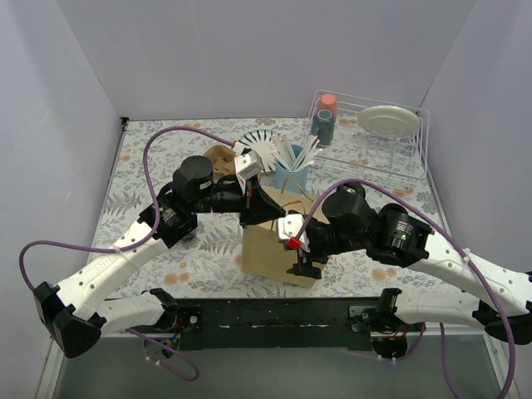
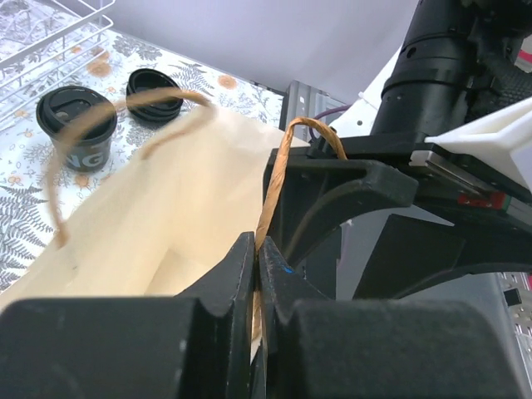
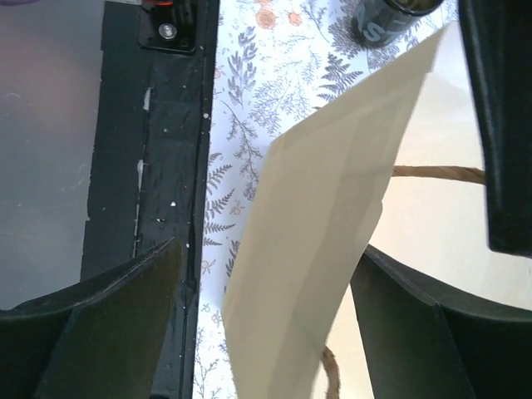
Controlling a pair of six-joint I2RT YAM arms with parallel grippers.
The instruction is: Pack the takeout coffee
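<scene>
A tan paper bag (image 1: 270,249) stands upright and open between the arms. My left gripper (image 2: 257,245) is shut on the bag's twine handle (image 2: 274,179) at the near rim; from above, the left gripper (image 1: 268,209) is over the bag's mouth. My right gripper (image 3: 266,249) is open, and the bag's side wall (image 3: 332,208) passes between its fingers without being pinched. It sits at the bag's front right corner (image 1: 303,264). A takeout coffee cup (image 2: 79,125) with a black lid stands on the table beyond the bag, a loose black lid (image 2: 156,85) beside it.
A white wire dish rack (image 1: 416,150) at the back right holds a plate (image 1: 388,120), a red cup and a grey-blue cup (image 1: 325,118). A blue holder (image 1: 291,173) of white cutlery stands just behind the bag. The black base rail (image 3: 166,150) runs along the near edge.
</scene>
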